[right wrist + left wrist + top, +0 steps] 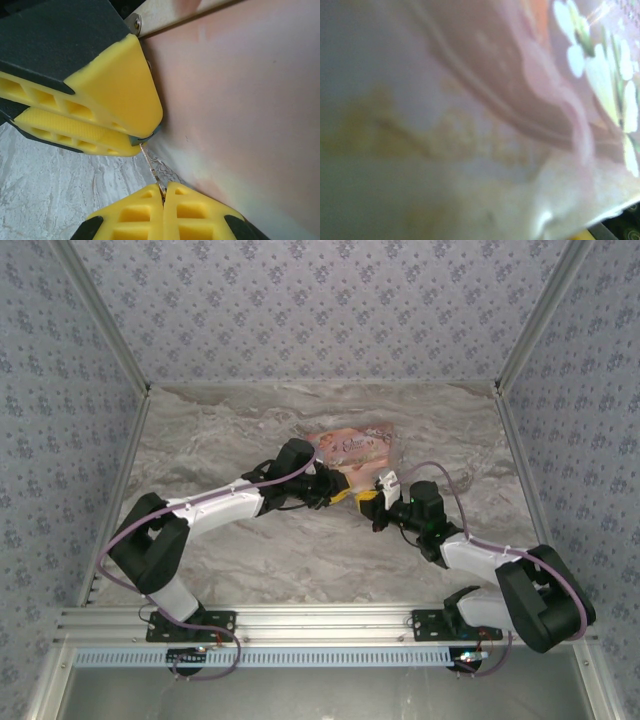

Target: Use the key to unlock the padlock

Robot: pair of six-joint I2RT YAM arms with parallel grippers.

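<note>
Clamped tight in right jaws: thin key (151, 170), tip at padlock (148, 135). Padlock pinched narrow in left jaws, over mid bench (250, 560). Just beyond, far side: pink tin (352, 447), contents unseen, crowding both jaws.

Overhead view looks down from behind; both wrist views sit close to the pink tin (352, 445).

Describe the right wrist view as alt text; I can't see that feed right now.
The right pincer, shut on the thin key, holds its tip up at the teal padlock, which is pinched in the left pincer. The pink tin is close beside them, above the marbled table.
</note>
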